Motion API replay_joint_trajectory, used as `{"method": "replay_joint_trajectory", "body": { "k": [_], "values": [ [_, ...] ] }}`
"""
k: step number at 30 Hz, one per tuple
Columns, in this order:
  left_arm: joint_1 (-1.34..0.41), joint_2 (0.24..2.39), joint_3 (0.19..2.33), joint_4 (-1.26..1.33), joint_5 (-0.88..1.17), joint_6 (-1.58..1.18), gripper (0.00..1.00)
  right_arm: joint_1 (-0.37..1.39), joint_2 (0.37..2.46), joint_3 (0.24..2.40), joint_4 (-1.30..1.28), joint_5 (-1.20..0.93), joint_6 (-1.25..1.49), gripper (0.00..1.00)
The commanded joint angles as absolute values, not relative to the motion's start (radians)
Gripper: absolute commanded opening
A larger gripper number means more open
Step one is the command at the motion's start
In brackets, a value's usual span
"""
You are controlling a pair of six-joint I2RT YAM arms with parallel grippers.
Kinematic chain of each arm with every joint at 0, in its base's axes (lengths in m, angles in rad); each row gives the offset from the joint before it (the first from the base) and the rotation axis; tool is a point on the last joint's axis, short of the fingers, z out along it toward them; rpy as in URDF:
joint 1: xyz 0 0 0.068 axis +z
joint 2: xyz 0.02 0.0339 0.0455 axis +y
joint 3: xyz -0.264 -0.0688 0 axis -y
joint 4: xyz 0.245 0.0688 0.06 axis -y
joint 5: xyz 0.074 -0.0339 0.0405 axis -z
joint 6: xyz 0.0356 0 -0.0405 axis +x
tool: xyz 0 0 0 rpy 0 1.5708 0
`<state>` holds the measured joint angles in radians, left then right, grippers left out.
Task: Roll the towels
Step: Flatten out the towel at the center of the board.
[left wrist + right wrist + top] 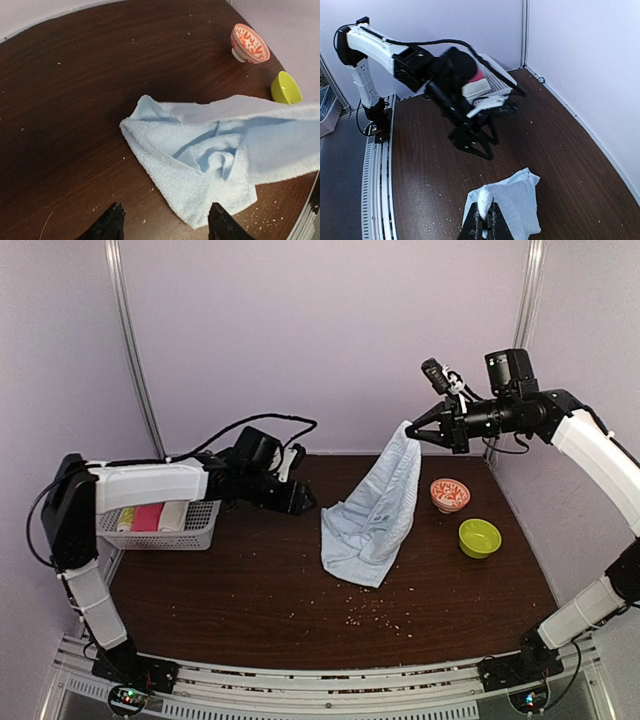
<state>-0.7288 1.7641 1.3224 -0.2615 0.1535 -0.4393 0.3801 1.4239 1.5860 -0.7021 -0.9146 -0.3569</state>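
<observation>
The pale blue towel (372, 510) hangs from my right gripper (411, 432), which is shut on its top corner high above the table; its lower end lies crumpled on the wood. In the right wrist view the pinched corner (485, 200) sticks up between the shut jaws of the right gripper (486, 224). My left gripper (305, 502) is open and empty, low over the table just left of the towel. In the left wrist view its fingertips (114, 216) frame bare wood at the towel's (200, 160) near edge. A cream-white roll (175, 517) lies in the basket.
A white basket (195, 532) at the left holds a yellow roll (126, 519), a pink roll (149, 517) and the cream one. A red-patterned bowl (449, 494) and a green bowl (479, 537) stand right of the towel. Crumbs dot the dark table (250, 590).
</observation>
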Motion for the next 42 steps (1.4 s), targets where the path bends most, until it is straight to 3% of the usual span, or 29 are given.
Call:
{"method": "replay_joint_trajectory", "body": {
  "k": [1,4,9,17,21,24,25,27,30,34,37,40,42],
  "values": [
    [-0.650,2.006,1.571,-0.316,0.325,-0.454,0.59,0.380,1.377,1.595,-0.781,-0.975,-0.411,0.00],
    [-0.586,2.119,1.586,-0.199,0.513,-0.560,0.59,0.380,1.358,1.555,-0.768,-0.952,-0.410,0.00],
    [-0.586,2.242,1.698,-0.249,0.540,-0.581,0.56,0.379,1.339,1.507,-0.727,-0.912,-0.395,0.00],
    [-0.599,2.330,1.720,-0.100,0.652,-0.650,0.51,0.380,1.373,1.490,-0.686,-0.914,-0.372,0.00],
    [-0.609,2.353,1.730,-0.105,0.658,-0.656,0.35,0.381,1.378,1.481,-0.676,-0.897,-0.369,0.00],
    [-0.609,2.345,1.718,-0.111,0.641,-0.653,0.18,0.380,1.375,1.468,-0.659,-0.879,-0.365,0.00],
    [-0.610,2.339,1.716,-0.114,0.633,-0.651,0.08,0.380,1.376,1.465,-0.649,-0.870,-0.360,0.00],
    [-0.604,2.310,1.730,-0.141,0.609,-0.635,0.00,0.378,1.391,1.470,-0.610,-0.813,-0.327,0.00],
    [-0.588,2.202,1.817,-0.248,0.511,-0.572,0.00,0.356,1.463,1.589,-0.600,-0.712,-0.319,0.00],
    [-0.584,2.004,1.949,-0.366,0.357,-0.514,0.00,0.235,1.634,1.967,-0.646,-0.689,-0.247,0.00],
    [-0.587,1.830,1.902,-0.369,0.335,-0.529,0.00,0.121,1.710,2.183,-0.654,-0.746,-0.160,0.00],
    [-0.610,1.657,1.740,-0.368,0.310,-0.556,0.00,0.089,1.659,2.117,-0.623,-0.759,-0.153,0.00],
    [-0.649,1.562,1.597,-0.374,0.261,-0.567,0.00,0.089,1.585,1.931,-0.572,-0.775,-0.163,0.00]
  ]
}}
